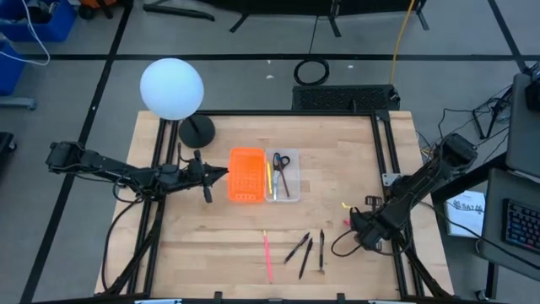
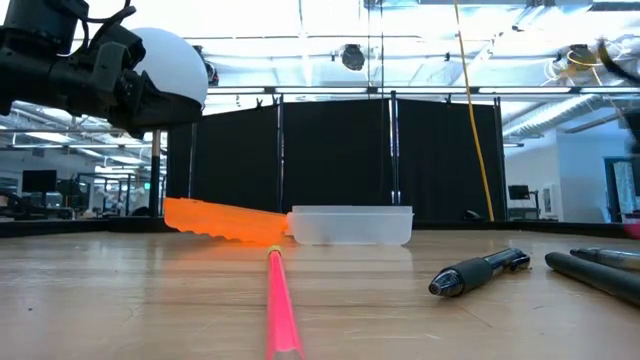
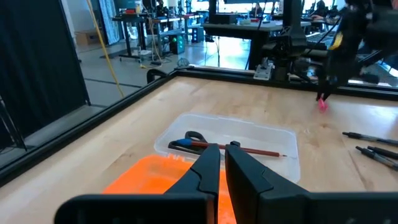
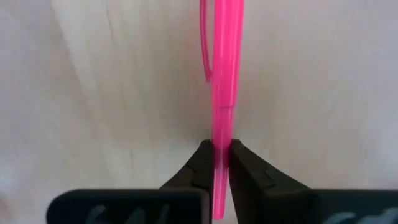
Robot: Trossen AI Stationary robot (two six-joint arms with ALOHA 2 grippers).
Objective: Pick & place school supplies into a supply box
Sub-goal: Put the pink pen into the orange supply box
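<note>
The clear supply box (image 1: 291, 196) sits mid-table and holds black-handled scissors (image 1: 281, 165) and pencils (image 3: 249, 150). An orange perforated tray (image 1: 246, 176) lies against its left side; in the low view the tray's left end (image 2: 200, 215) looks raised. My right gripper (image 4: 221, 149) hangs near the table's right edge, pointing down and shut on a pink pen (image 4: 221, 74). A second pink pen (image 1: 267, 255) and three dark pens (image 1: 308, 249) lie near the front edge. My left gripper (image 3: 222, 163) hovers level above the orange tray's left end, shut, holding nothing. My right gripper pinches the pink pen's barrel (image 4: 221, 134) between its two fingertips, on the part below the clip (image 4: 204, 50). The fingers come from above, pointing down, and lie across the pen. In the left wrist view one pink end (image 3: 322, 104) shows just under the fingers, close to the tabletop.
A white globe lamp (image 1: 171, 87) on a black base (image 1: 197, 131) stands at the table's far left. A black frame rail (image 1: 384, 160) runs along the right side beside my right arm. Bare wood lies between the box and the pens.
</note>
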